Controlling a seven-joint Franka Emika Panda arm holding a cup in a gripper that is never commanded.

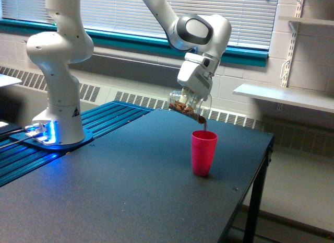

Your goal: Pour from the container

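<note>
A white Franka arm's claw (191, 98) grips a clear glass container (189, 107), its fingers closed on the vessel from above, and holds it tipped steeply over a pink cup (203, 153) standing upright on the dark bench (115, 191). The container hangs in the air just above the cup and slightly toward the exterior view's left of it, not touching the rim. Its mouth points down toward the cup's open top. Brown material lies along the container's lower side, and a thin brown stream falls from its lip into the cup. How exactly the fingers meet the glass is hidden by the claw's body. The arm's white base (56, 70) stands well to the exterior view's left of the cup, on a blue slatted platform (109, 115) with a blue light glowing at its foot. Window blinds (235, 15) hang behind the cup.
</note>
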